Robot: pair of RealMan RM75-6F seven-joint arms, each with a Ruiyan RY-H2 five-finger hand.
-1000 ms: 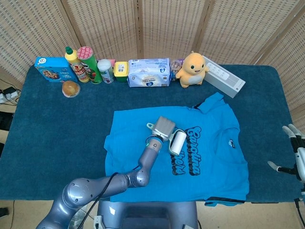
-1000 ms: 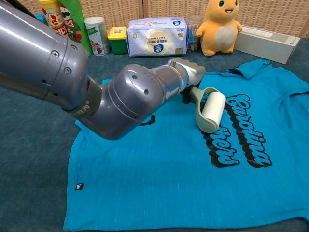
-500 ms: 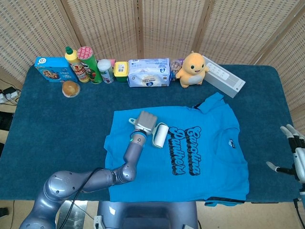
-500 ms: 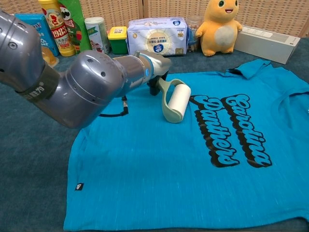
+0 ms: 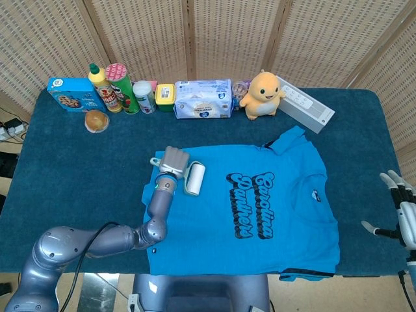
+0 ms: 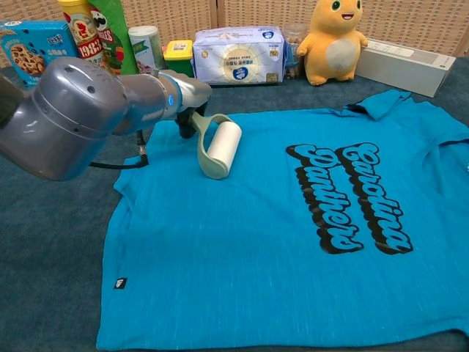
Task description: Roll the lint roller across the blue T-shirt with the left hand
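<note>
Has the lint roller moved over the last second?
Yes. The lint roller rolled leftward across the blue T-shirt, off the black lettering, held by the left hand.

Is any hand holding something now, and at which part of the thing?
The left hand holds the lint roller by its handle end; the white roll lies on the T-shirt. The right hand holds nothing.

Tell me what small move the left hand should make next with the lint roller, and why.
Probably roll on toward the T-shirt's left edge. The left hand holds the lint roller on the blue T-shirt close to its left edge, but a little fabric still remains that way.
</note>
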